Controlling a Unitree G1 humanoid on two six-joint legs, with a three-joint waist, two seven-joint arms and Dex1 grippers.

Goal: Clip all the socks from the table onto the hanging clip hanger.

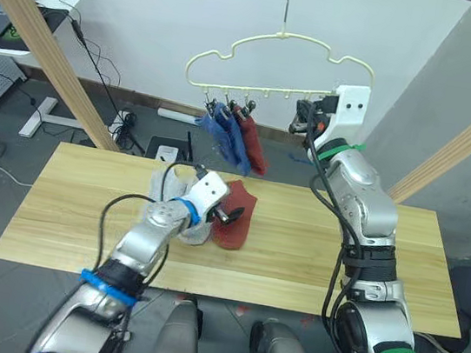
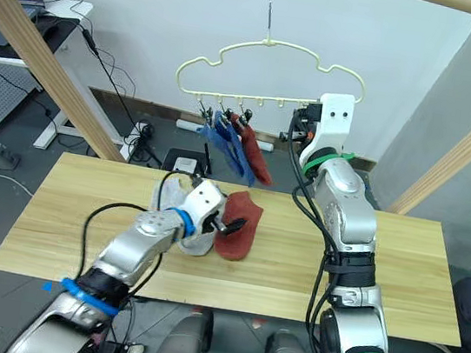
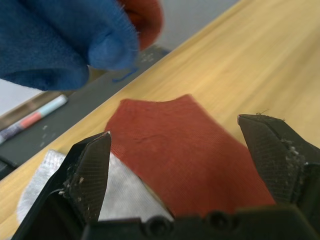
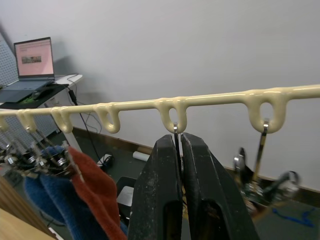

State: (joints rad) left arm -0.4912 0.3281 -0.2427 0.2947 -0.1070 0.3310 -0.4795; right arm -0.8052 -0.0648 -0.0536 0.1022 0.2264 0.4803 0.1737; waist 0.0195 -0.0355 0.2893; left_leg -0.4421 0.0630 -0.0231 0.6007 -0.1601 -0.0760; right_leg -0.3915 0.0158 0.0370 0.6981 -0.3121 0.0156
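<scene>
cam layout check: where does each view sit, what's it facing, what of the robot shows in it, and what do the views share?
Left eye view: head, looking forward and down at the table and clip hanger; both arms show.
Right eye view: other stereo eye, same scene.
Left wrist view: left wrist, looking along the open left gripper at the rust red sock on the table.
Right wrist view: right wrist, looking along the right gripper, shut on a clip of the hanger.
Shared: both wrist views catch the hung blue socks.

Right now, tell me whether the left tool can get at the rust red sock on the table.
Probably yes. The left tool hangs open right over the rust red sock, whose fabric lies between its fingers, nothing covering it. The grey socks lie beside it.
</scene>
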